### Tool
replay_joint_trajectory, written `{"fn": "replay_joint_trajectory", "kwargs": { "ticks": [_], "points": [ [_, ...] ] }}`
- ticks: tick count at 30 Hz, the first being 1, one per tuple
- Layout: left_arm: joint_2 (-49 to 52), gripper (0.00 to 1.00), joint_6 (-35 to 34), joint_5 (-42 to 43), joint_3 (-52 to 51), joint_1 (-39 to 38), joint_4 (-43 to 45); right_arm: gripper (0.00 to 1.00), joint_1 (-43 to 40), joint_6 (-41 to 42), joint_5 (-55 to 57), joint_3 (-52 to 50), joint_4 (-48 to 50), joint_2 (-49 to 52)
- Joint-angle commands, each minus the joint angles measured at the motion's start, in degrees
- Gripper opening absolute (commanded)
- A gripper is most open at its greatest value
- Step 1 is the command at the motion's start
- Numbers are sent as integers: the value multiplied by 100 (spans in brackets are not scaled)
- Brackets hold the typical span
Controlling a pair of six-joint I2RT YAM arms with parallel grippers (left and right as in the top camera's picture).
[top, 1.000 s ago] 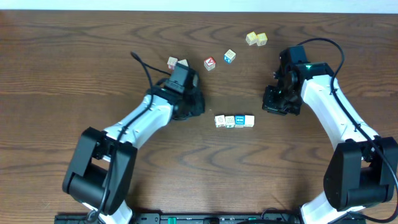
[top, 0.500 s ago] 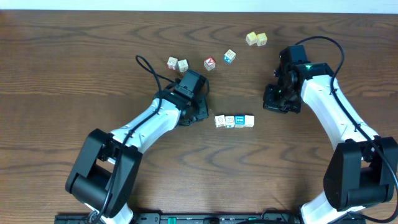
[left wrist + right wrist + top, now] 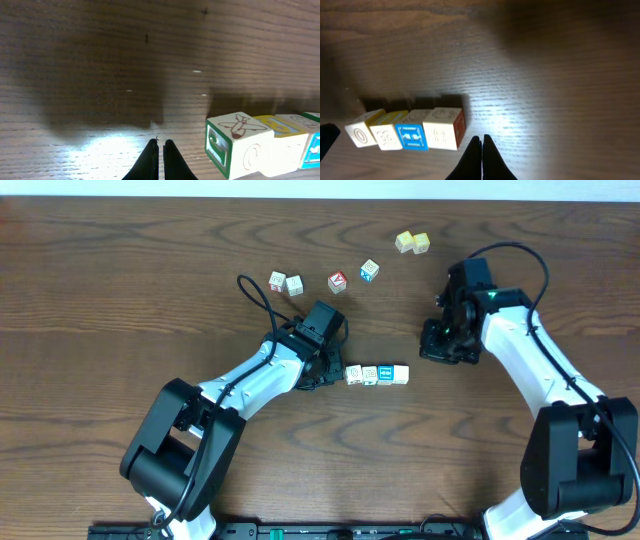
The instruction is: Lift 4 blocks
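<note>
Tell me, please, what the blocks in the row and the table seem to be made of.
Blocks: probably wood, painted matte cream with printed coloured marks, one face blue; squared edges and a toy-cube look suggest it. Table: dark wood or wood-look laminate, faintly glossy; grain lines run across it and light glares off it.
</note>
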Motion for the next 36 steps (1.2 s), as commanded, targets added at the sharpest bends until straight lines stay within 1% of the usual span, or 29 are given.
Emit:
{"fn": "replay_joint_trajectory", "kwargs": {
  "ticks": [1, 10, 15, 16, 19, 26, 31, 36],
  "points": [
    [52, 7, -55, 33, -50, 7, 0, 2, -79, -79, -138, -280, 205, -24],
    [55, 7, -52, 31, -55, 9, 98, 1, -151, 50, -138, -649, 844, -24],
    [55, 7, -55, 33, -57, 9, 92, 1, -341, 44, -221, -717, 839, -24],
    [55, 8, -55, 33, -57, 9, 98, 1, -409, -101, -431, -726, 841, -24],
    [55, 7, -57, 35, -57, 9, 131, 1, -439, -125, -568, -765, 855, -24],
    [55, 7, -61, 35, -59, -35, 149, 1, -435, -122, -566, -890, 881, -24],
    [55, 7, -79, 31, -59, -208, 153, 1, -435, -120, -564, -896, 887, -24],
    [55, 7, -79, 28, -61, -273, 339, 1, -435, -120, -566, -896, 879, -24]
  ]
}}
